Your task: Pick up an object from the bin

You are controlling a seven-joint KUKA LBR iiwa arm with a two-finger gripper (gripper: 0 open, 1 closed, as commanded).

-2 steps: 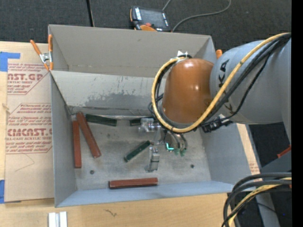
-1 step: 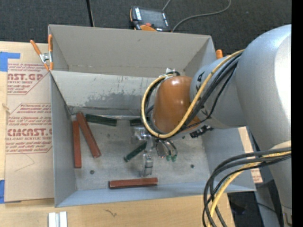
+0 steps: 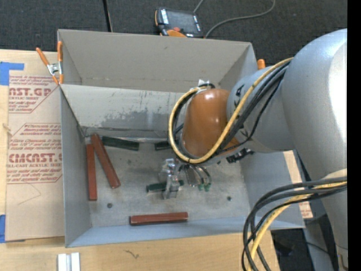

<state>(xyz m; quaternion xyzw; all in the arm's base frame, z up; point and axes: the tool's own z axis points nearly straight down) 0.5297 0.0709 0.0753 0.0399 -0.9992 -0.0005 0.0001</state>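
Arm: the big white-grey robot arm (image 3: pixel 316 95) comes in from the right, with yellow and black cables looped round its glossy orange-brown wrist cover (image 3: pixel 206 123).
Bin: the grey metal bin (image 3: pixel 152 61) has steep sloped walls and a small flat floor, mostly bare in its middle and right.
Left side: two long red-brown flat bars (image 3: pixel 98 165) lie close together near the left wall, one straight and one slanted.
Front edge: a third red-brown flat bar (image 3: pixel 158 218) lies along the front wall, well apart from the gripper.
Back edge: two dark green bars (image 3: pixel 119 144) lie at the foot of the back wall, the right one partly hidden behind the cables.
Gripper: the metal gripper (image 3: pixel 171 188) is low over the mid-floor; whether it is spread or closed cannot be told.
Task's thing: a short dark green block (image 3: pixel 152 188) lies on the floor, sticking out left from under the gripper's tip, its right end showing just past it.
Hard to make out: a tiny green piece (image 3: pixel 204 187) sits just right of the gripper.
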